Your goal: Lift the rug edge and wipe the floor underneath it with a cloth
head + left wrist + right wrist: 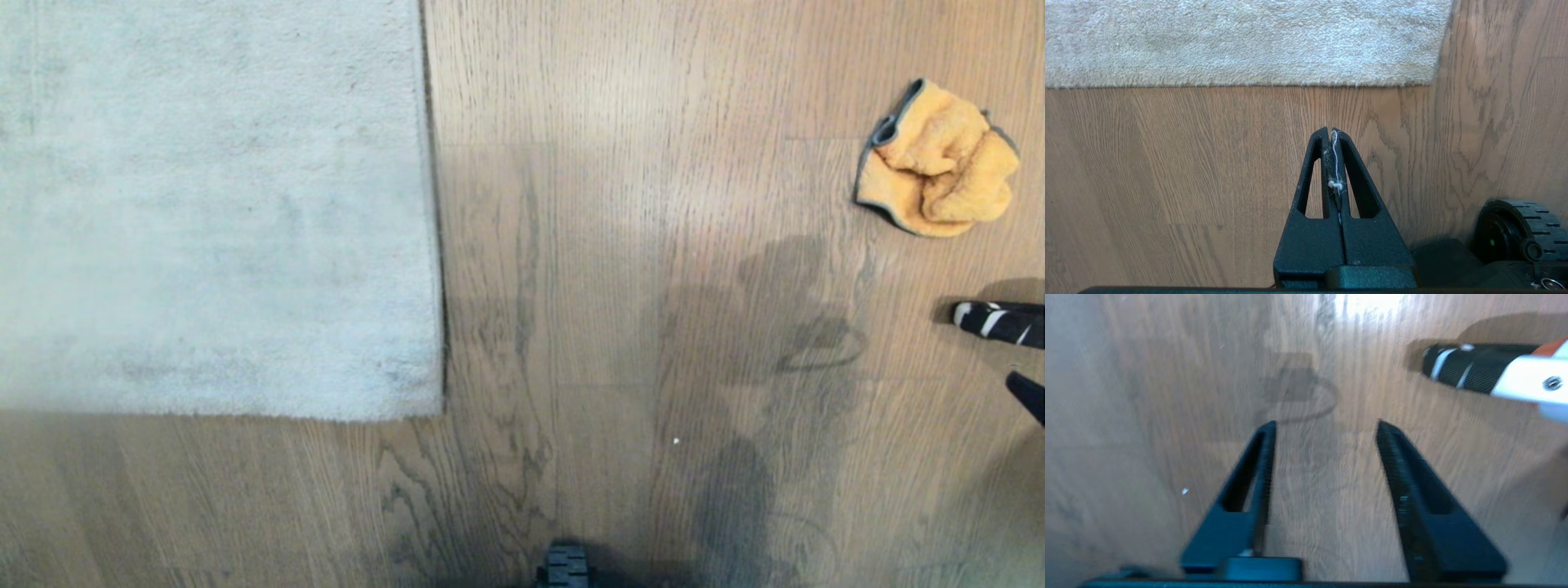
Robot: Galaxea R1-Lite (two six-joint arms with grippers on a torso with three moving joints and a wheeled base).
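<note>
The pale grey rug [204, 204] lies flat at the left, its straight rug edge [434, 245] running away from me over the brown wood floor [612, 245]. The orange cloth [939, 163] with dark trim lies crumpled on the floor at the far right. My right gripper [1327, 424] is open and holds nothing; it hangs over bare planks. In the head view only one of its fingers [1027, 394] shows, at the right border on the near side of the cloth. My left gripper [1331, 131] is shut, with a white thread of lint caught between the jaws. It hangs over bare floor short of the rug's near border [1249, 85].
A black object with white stripes [998, 320] lies on the floor between the cloth and my right gripper; it also shows as the striped object [1470, 369] in the right wrist view. My base wheel [565, 567] is at the near edge, and a wheel [1515, 228] shows beside the left gripper.
</note>
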